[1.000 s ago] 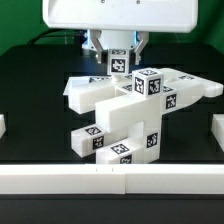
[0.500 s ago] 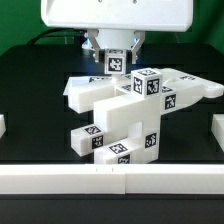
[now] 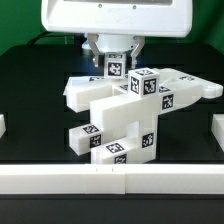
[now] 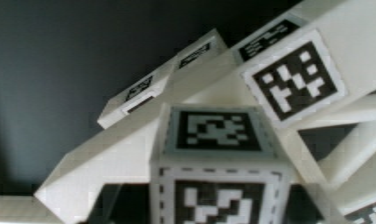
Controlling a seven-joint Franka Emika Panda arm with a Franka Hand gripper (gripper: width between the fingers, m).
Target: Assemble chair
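The chair (image 3: 125, 110) occupies the centre of the exterior view, resting on a black table (image 3: 35, 115). It is a cluster of white blocky parts joined at angles. A long bar (image 3: 100, 95) runs from the left of centre toward the middle. A tagged block (image 3: 146, 82) stands at the upper middle of the cluster. A second bar (image 3: 190, 88) extends toward the right edge of the frame. Lower blocks (image 3: 115, 140) with square black-and-white tags sit at the bottom centre, nearest the camera.

An upright tagged piece (image 3: 118, 65) rises at the rear of the cluster, in the upper centre of the frame. The gripper (image 3: 117, 55) is directly above it, with one finger on each side of that piece. The jaws stand narrow and are closed on it. Whether this piece is fully seated in the rest of the chair cannot be determined.

In the wrist view, tagged faces (image 4: 217, 130) of the white parts fill most of the frame, close to the lens and somewhat blurred. The gripper fingers are visible there as dark shapes at the bottom, on either side of the tagged piece.

The robot arm (image 3: 115, 15) fills the top centre of the exterior view as a large white housing. A low white wall (image 3: 110, 178) runs across the bottom of the frame, with short white sections at the left and right edges.
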